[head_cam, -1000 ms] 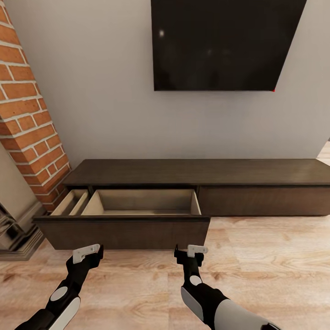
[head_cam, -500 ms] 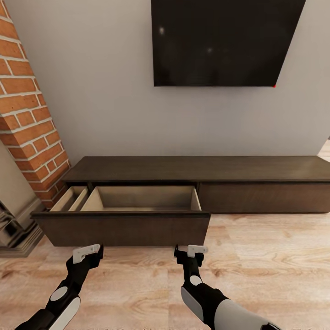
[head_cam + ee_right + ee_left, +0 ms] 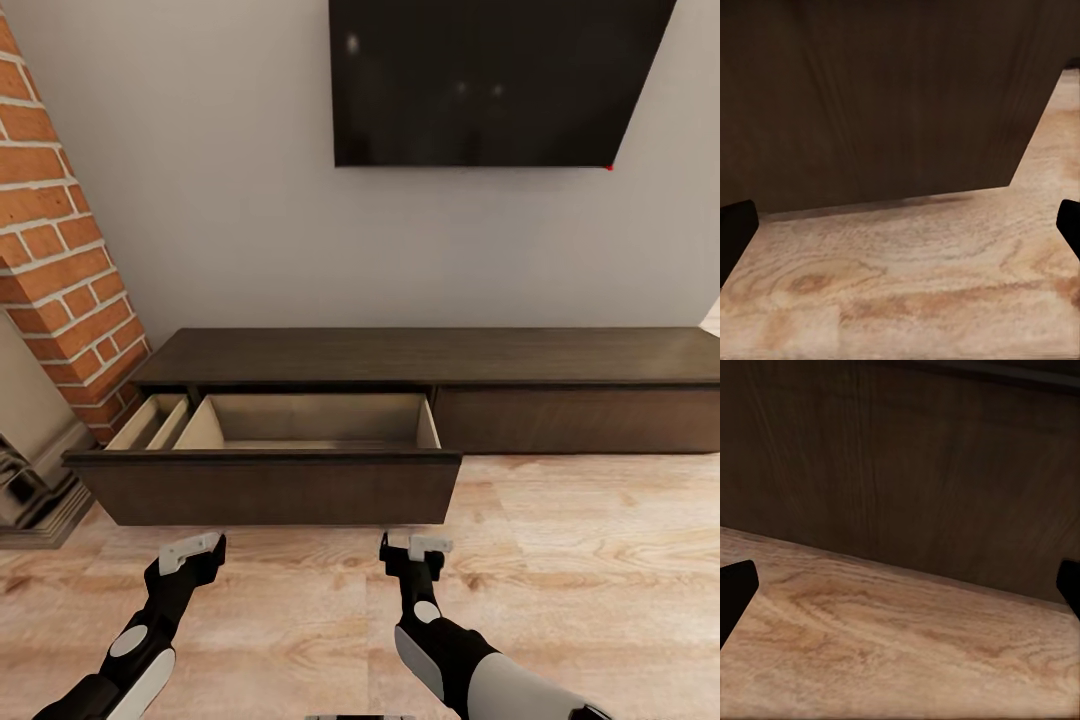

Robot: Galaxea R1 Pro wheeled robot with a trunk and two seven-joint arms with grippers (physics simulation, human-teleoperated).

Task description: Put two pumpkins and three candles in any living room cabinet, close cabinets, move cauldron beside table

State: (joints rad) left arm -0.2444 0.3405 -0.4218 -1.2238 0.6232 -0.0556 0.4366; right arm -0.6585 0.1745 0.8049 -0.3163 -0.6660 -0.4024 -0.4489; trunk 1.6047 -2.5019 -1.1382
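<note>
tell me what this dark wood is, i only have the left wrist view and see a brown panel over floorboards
Observer: It's the pulled-out drawer front of the cabinet.
Operator: anything in that drawer
Observer: From the head view, the pale drawer interior looks bare as far as I can see; its floor is mostly hidden behind the front.
Operator: are my end effectors holding anything
Observer: No. The left end effector and right end effector are both open and empty, short of the drawer front.

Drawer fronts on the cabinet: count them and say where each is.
2. An open drawer front is pulled out at the cabinet's left; a shut drawer front at its right. More may lie past the frame.
</note>
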